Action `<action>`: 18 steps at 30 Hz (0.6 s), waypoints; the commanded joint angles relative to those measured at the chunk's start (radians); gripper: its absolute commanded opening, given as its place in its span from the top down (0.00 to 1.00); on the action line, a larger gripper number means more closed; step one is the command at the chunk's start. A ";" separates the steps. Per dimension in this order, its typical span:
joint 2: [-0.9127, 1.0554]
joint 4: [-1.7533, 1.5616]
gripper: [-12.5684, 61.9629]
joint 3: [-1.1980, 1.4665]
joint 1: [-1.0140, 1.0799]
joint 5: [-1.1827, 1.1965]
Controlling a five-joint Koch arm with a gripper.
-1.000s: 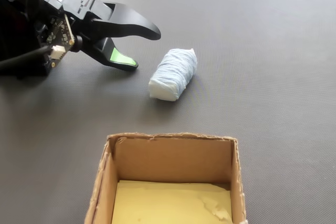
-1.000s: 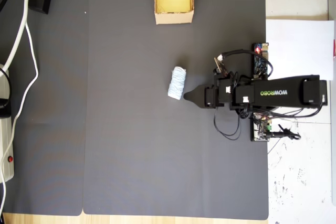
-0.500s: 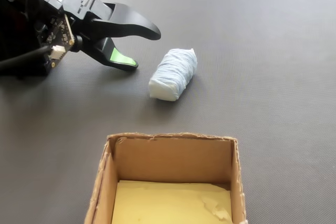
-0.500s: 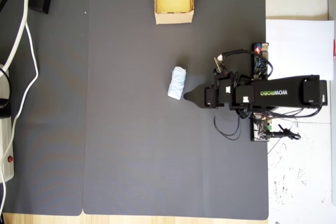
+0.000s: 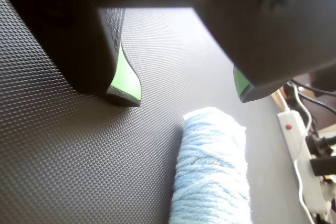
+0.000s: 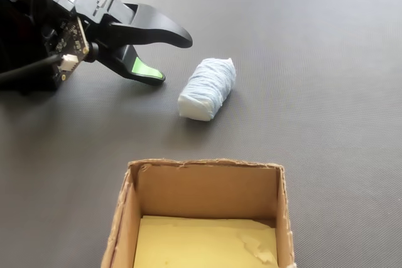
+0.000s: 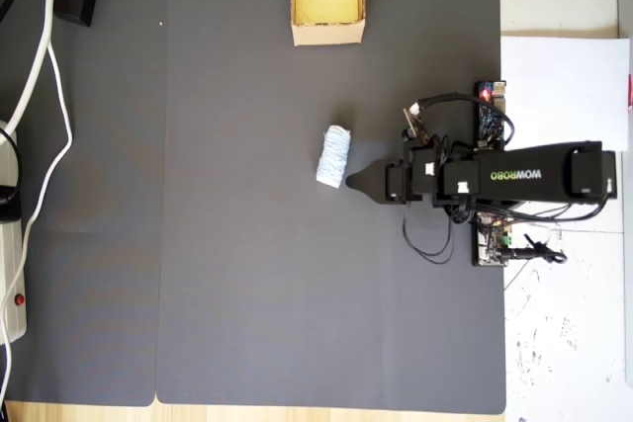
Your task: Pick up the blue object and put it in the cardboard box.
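The blue object [image 6: 207, 89] is a pale blue wound-yarn bundle lying on the dark mat [image 7: 247, 274], also seen in the wrist view [image 5: 210, 166] and the overhead view [image 7: 334, 155]. My gripper [image 6: 174, 61] stands open just to its left in the fixed view, with nothing between the green-padded jaws. In the wrist view the gripper [image 5: 186, 97] hovers over bare mat, and the bundle lies just beyond its tips. The cardboard box [image 6: 204, 186] sits open at the fixed view's bottom, empty, with a yellowish floor. In the overhead view the cardboard box [image 7: 326, 34] is at the top edge.
A white power strip [image 5: 296, 145] with cables lies off the mat's edge, and it shows again at the far left [image 7: 12, 294] in the overhead view. White cables [image 7: 49, 66] run down the left side. The arm's base and boards [image 7: 490, 244] stand at the right.
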 commanded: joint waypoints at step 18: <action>0.051 0.442 0.39 -0.370 0.054 -0.077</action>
